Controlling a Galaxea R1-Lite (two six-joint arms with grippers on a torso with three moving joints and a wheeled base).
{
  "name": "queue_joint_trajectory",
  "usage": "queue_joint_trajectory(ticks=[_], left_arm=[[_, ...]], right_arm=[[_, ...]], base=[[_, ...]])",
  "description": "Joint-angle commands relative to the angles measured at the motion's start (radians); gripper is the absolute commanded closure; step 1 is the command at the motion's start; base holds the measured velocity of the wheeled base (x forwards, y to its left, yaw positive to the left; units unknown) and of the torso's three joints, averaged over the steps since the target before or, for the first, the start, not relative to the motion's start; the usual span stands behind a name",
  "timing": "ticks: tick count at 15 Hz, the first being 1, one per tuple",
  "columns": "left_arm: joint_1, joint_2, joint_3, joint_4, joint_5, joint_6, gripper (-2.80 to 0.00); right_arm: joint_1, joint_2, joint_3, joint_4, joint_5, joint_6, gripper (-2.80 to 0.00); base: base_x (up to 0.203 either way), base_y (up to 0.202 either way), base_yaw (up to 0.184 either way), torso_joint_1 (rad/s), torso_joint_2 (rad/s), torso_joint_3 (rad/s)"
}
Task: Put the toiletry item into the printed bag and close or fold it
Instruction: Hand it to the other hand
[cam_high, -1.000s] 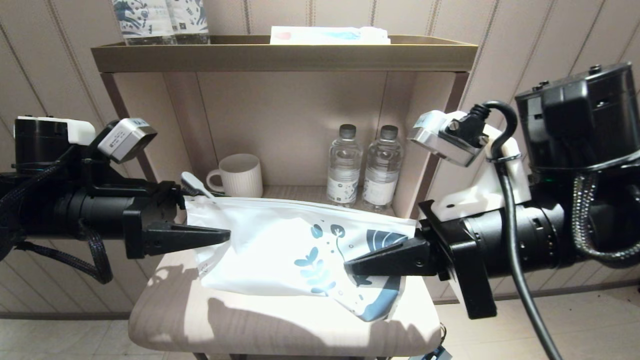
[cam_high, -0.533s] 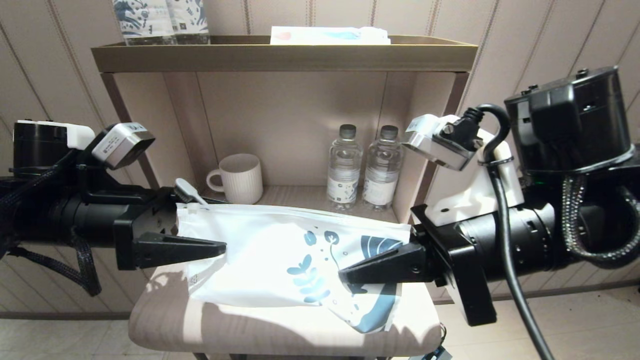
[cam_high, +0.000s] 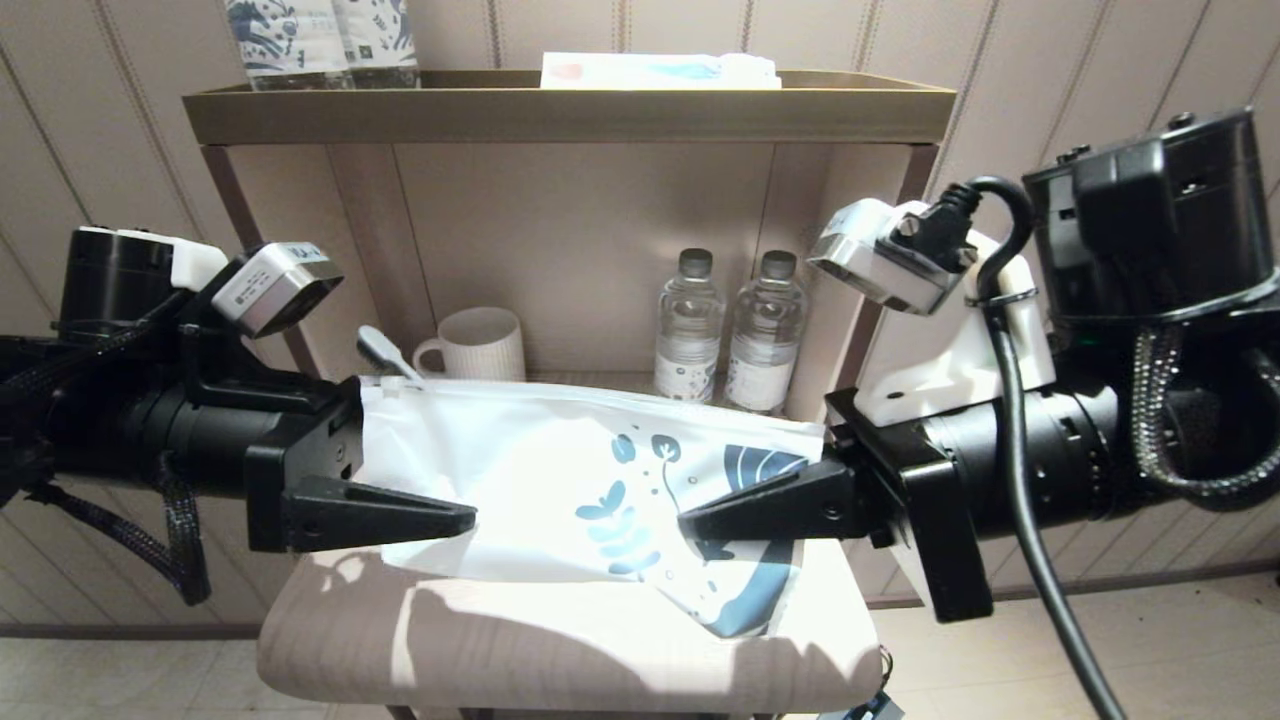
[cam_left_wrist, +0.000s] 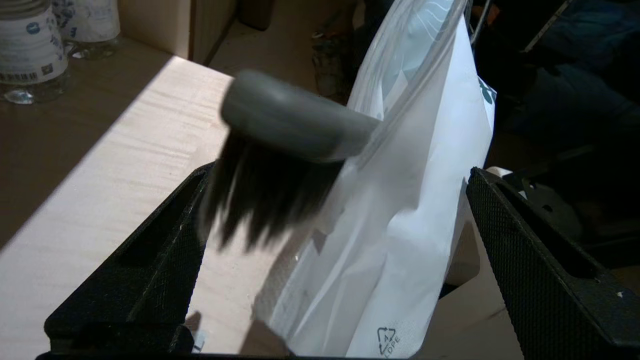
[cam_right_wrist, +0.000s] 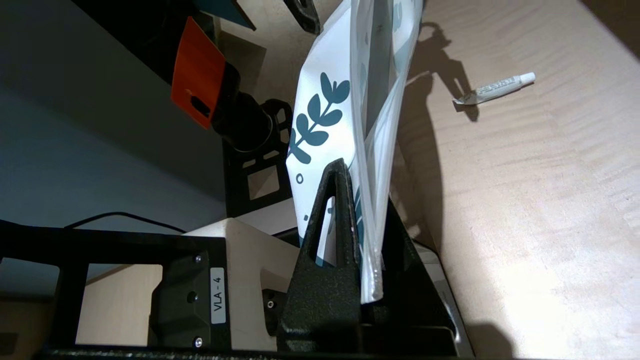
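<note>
From your left: the left gripper (cam_high: 420, 480) reaches in level at the plain white end of the printed bag (cam_high: 520, 470), its jaws spread wide and gripping nothing; the left wrist view shows the bag's edge standing between the two fingers (cam_left_wrist: 130, 280), apart from both. The toothbrush (cam_high: 385, 352) juts from this end of the bag, and only its grey head and neck show above the bag's top corner. In the left wrist view its dark bristles (cam_left_wrist: 260, 200) hang just in front of one finger. Behind it, on the lower shelf (cam_high: 600, 385), stands a white ribbed mug (cam_high: 480, 345); two water bottles (cam_high: 725, 340) stand further right. The bag hangs on edge above a pale wood-grain tabletop (cam_high: 560, 660), its teal leaf print toward your right. There the right gripper (cam_high: 700, 520) is clenched on the printed end; the right wrist view shows both fingers (cam_right_wrist: 330, 235) pinching the bag's edge. A small white tube (cam_right_wrist: 495, 87) lies on the wooden surface (cam_right_wrist: 540, 200) beyond.
</note>
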Motion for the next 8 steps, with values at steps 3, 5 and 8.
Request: queue_joint_trajectory(ticks=[3,5,8], left_arm=[[-0.023,0.055,-0.033,0.001,0.023,0.008,-2.8],[-0.023,0.069,-0.077,0.038,0.041,0.015,-2.8],[-0.023,0.075,-0.141,0.206,0.074,0.132,-2.8]], right_arm=[[-0.004,-0.001,-0.008,0.0,0.004,-0.001,0.0],[-0.004,0.0,-0.01,0.002,0.003,-0.004,0.0],[-0.004,-0.004,-0.01,0.002,0.004,-0.007,0.0]], base=[[0.0,0.0,0.0,0.0,0.0,0.0],[0.0,0.0,0.0,0.0,0.0,0.0],[0.0,0.0,0.0,0.0,0.0,0.0]])
